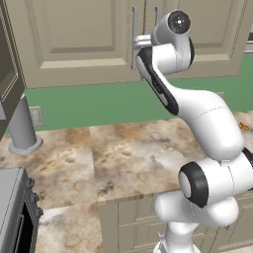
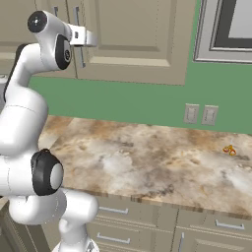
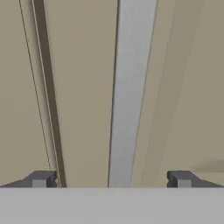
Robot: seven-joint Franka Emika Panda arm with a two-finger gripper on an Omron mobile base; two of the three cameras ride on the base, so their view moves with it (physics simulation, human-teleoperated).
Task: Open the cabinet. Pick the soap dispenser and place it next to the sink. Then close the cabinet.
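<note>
The beige cabinet [image 1: 74, 39] [image 2: 138, 34] hangs above the counter with both doors shut. My gripper [image 3: 110, 179] is raised against its front, open, the jaws straddling a long vertical silver bar handle [image 3: 129, 87] without touching it. Its two dark fingertips [image 3: 39, 179] stand on either side of the bar, and the dark seam between the doors runs just left of it. From the base, the gripper [image 1: 134, 47] [image 2: 91, 37] sits at the pair of handles [image 1: 134, 24] where the doors meet. The soap dispenser and the sink are out of view.
A marble counter [image 1: 133, 153] runs below, with beige drawer fronts [image 2: 147, 221] under it. A grey flared-base post [image 1: 22, 131] stands at the far left by a dark cabinet [image 1: 7, 64]. Wall outlets [image 2: 201, 114] and a small orange object [image 2: 229, 149] are to the right.
</note>
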